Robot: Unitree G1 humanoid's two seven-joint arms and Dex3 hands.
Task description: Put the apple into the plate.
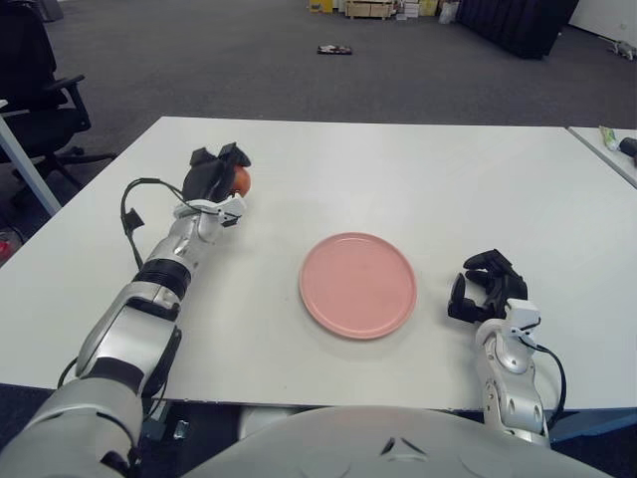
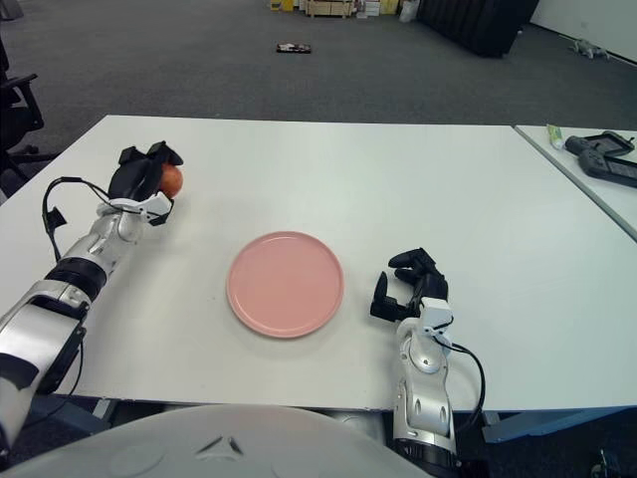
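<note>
A red apple [image 1: 242, 180] sits at the far left of the white table [image 1: 398, 169], mostly covered by my left hand [image 1: 219, 171]. The black fingers of that hand curl over and around the apple from its left side. In the right eye view the apple [image 2: 172, 180] shows just right of the hand [image 2: 142, 167]. A round pink plate [image 1: 358, 285] lies empty in the middle of the table, to the right of the apple and nearer to me. My right hand [image 1: 486, 287] shows just right of the plate with relaxed fingers and holds nothing.
A second table [image 2: 587, 174] stands at the right with a dark device [image 2: 605, 154] on it. A black office chair [image 1: 40, 90] stands left of the table. A small dark object [image 1: 334, 49] lies on the floor far behind.
</note>
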